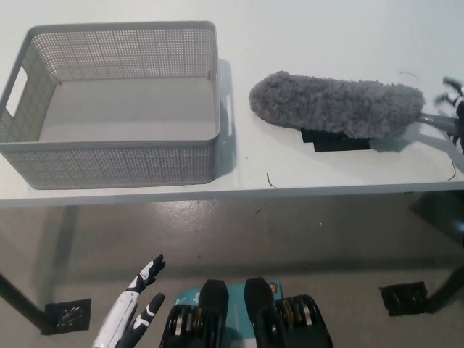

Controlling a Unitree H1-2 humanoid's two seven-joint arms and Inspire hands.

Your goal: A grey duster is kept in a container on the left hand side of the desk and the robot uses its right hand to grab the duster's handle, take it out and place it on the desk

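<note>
The grey duster (337, 106) lies flat on the desk (326, 29) just right of the mesh container (116, 156), its fluffy head covering most of a black patch (341, 141). Its handle (437, 123) points away from the container toward the black right hand (455, 109), which is cut off by the frame edge, so I cannot tell its grip. Below the container, the white left hand (134, 315) hangs with fingers spread, holding nothing.

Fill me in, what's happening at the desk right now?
The fluffy grey duster lies on the white desk, right of the grey perforated basket, partly covering a black patch. The black right hand is at the right edge by the duster's handle; its grip cannot be judged. The white left hand hangs open below the desk.
</note>
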